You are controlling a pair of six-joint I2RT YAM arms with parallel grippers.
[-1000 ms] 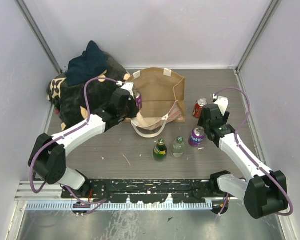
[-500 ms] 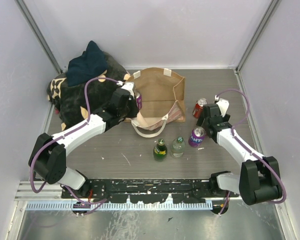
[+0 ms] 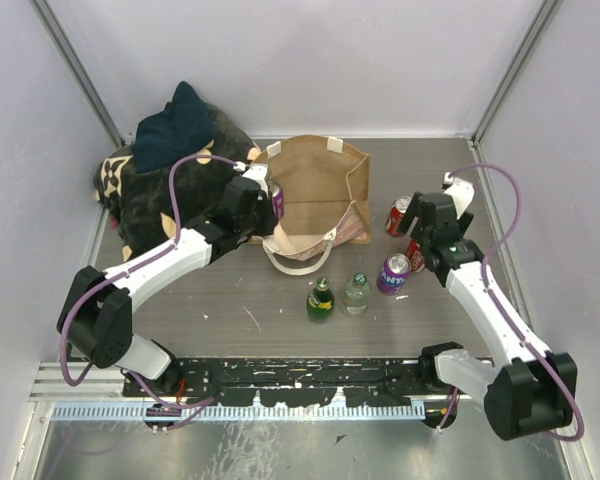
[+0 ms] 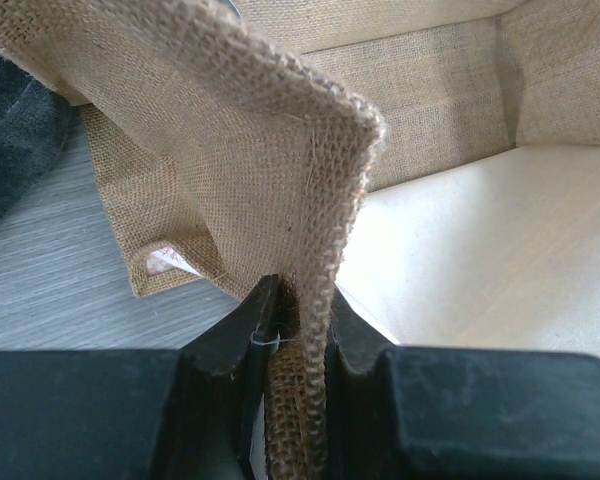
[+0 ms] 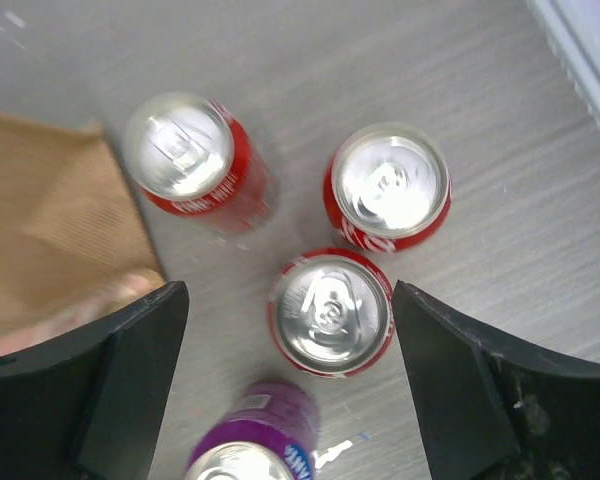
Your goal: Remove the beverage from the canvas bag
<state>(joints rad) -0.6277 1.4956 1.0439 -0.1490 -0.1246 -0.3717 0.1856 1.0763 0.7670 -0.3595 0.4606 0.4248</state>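
**Left gripper pinches the bag, right one hangs open over cans**

A grey wood-grain table (image 3: 230,300) sits inside pale lilac walls (image 3: 330,60). The canvas bag (image 3: 315,185) stands open at mid-back, and the left gripper (image 4: 298,305) is clamped on its woven left wall. A purple can (image 3: 277,203) shows just beside that gripper at the rim (inside or outside, I cannot tell). The right gripper (image 5: 288,300), jaws spread wide, hangs over three red cans (image 5: 330,312) to the right of the bag. Their white lettering is too blurred to read.

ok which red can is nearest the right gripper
The red can centred between the right gripper's open fingers, just above the purple can in the wrist view; the other two red cans sit farther out, beyond the fingertips.
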